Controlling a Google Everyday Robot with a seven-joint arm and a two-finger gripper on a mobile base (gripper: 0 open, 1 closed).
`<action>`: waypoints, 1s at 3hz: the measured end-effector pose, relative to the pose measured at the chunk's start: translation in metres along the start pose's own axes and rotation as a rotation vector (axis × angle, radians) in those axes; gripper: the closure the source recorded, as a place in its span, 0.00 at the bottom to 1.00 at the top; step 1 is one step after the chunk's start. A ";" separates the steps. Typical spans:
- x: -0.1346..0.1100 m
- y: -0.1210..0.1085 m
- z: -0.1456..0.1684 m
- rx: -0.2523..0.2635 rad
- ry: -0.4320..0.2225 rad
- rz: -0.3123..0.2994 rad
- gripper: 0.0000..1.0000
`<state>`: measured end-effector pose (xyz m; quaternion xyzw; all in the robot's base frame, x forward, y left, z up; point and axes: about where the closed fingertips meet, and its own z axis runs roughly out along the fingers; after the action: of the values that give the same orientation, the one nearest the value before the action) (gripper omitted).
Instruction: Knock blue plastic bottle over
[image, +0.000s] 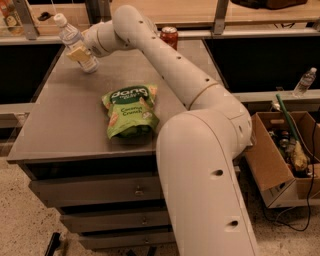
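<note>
The blue plastic bottle (70, 36) is a clear bottle with a white cap and a pale label. It stands at the far left corner of the grey table (60, 125), leaning with its top toward the left. My gripper (81, 52) is at the end of the white arm, right against the bottle's lower half on its right side. The gripper covers part of the bottle's label.
A green snack bag (130, 111) lies in the middle of the table. A red can (169, 36) stands at the far edge behind my arm. Another clear bottle (305, 82) and an open cardboard box (280, 160) are off to the right. Drawers are below the tabletop.
</note>
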<state>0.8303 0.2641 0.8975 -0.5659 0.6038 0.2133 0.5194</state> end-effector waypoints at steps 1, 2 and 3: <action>-0.020 0.007 -0.014 -0.058 0.136 -0.324 1.00; -0.029 0.008 -0.027 -0.112 0.240 -0.583 1.00; -0.023 0.014 -0.027 -0.175 0.303 -0.763 1.00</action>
<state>0.8030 0.2552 0.9226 -0.8158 0.4001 -0.0297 0.4164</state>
